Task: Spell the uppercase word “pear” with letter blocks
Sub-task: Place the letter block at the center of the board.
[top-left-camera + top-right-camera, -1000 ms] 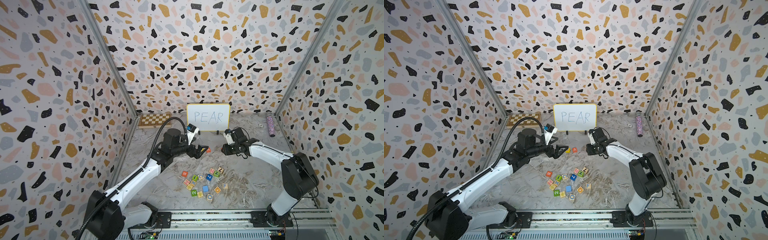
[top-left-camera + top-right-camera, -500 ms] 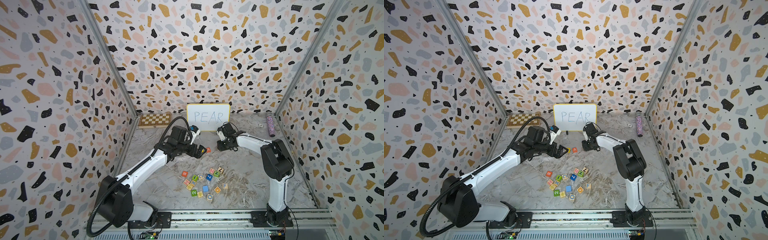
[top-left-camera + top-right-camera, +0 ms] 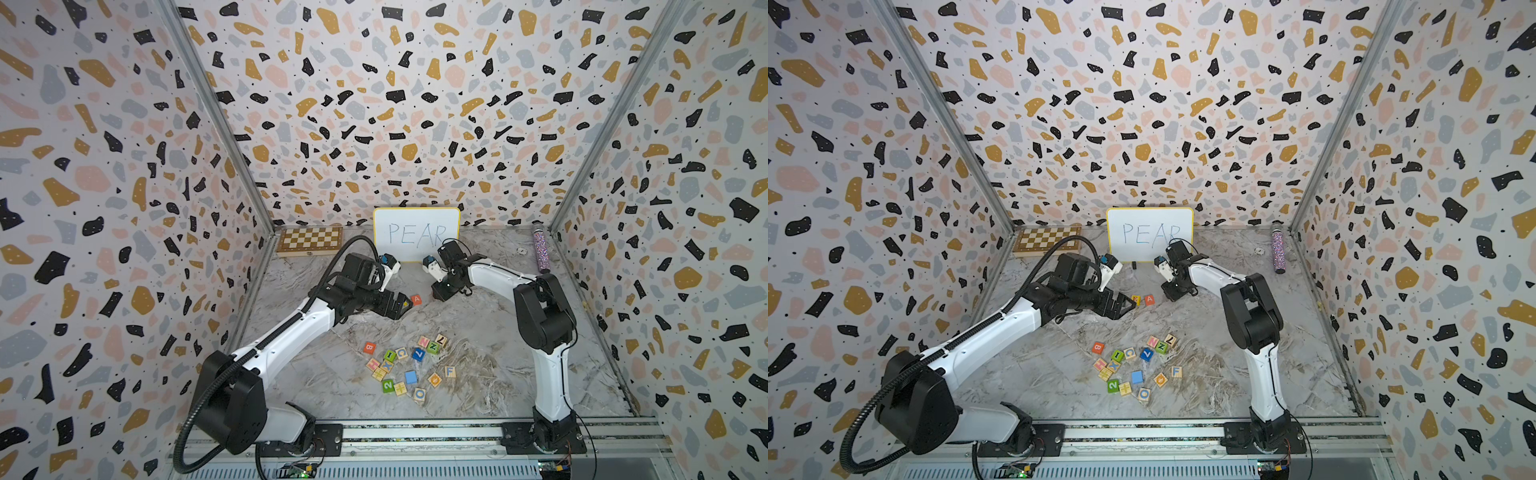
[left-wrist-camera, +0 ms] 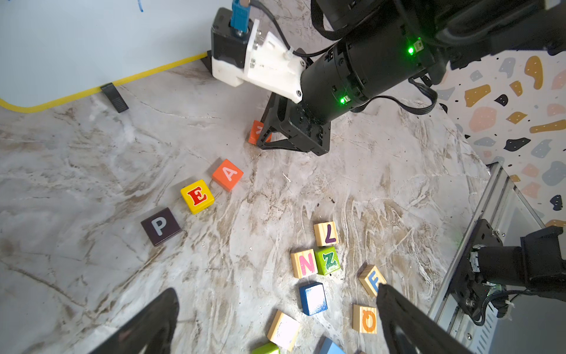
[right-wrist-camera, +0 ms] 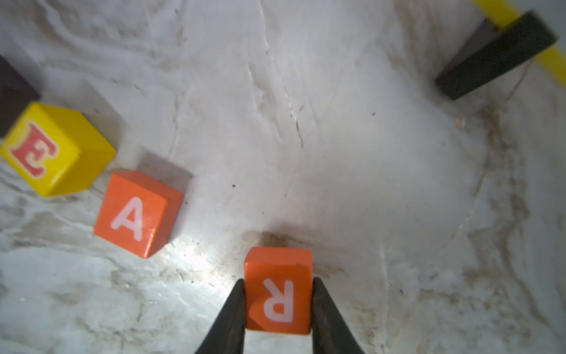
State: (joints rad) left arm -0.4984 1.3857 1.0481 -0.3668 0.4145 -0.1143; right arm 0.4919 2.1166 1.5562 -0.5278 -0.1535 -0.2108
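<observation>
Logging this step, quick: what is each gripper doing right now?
Left gripper: open, holding nothing.
Right gripper: closed on the R block.

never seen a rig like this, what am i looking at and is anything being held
Two white-and-black robot arms stand at a marble-patterned table. Two pictures look down from an overhead camera pair; two come from cameras on the arms' wrists. On it a black cube with white P, a yellow cube with red E and an orange cube with white A form a row; other lettered cubes lie scattered nearer the arms' bases. The right claw is shut on an orange cube with white R, near the A. The left claw is open, empty.
</observation>
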